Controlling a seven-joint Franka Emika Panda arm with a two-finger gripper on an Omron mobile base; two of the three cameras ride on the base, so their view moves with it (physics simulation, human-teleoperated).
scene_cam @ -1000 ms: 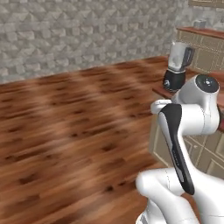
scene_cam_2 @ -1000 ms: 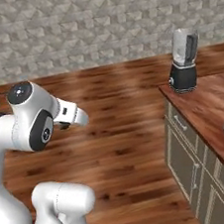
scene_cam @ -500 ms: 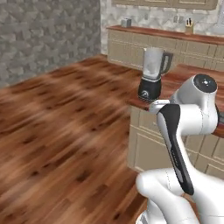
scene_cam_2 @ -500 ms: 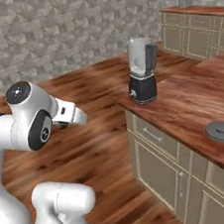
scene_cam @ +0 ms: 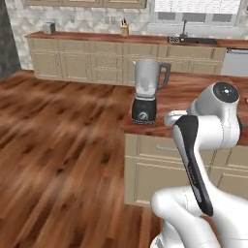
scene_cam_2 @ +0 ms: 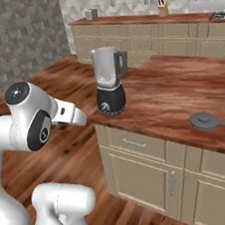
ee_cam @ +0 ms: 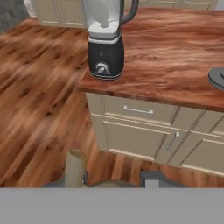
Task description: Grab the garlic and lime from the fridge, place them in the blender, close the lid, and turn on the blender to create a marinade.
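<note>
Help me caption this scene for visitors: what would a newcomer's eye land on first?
Probably the blender, a clear jug on a black base, standing alone at the corner of the wooden island counter. Next, the lid, a dark disc lying on the same counter, well apart from the jug, whose top is uncovered. The white arm fills the foreground.

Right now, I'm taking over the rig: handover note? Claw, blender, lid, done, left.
Claw: facing the drawers, jaws partly apart; cannot tell if it holds anything.
Blender: upright at the counter corner.
Lid: off, flat on the counter, apart from the blender.
Done: unclear; jug contents unreadable.
Left: load jug, fit lid, turn dial.
</note>
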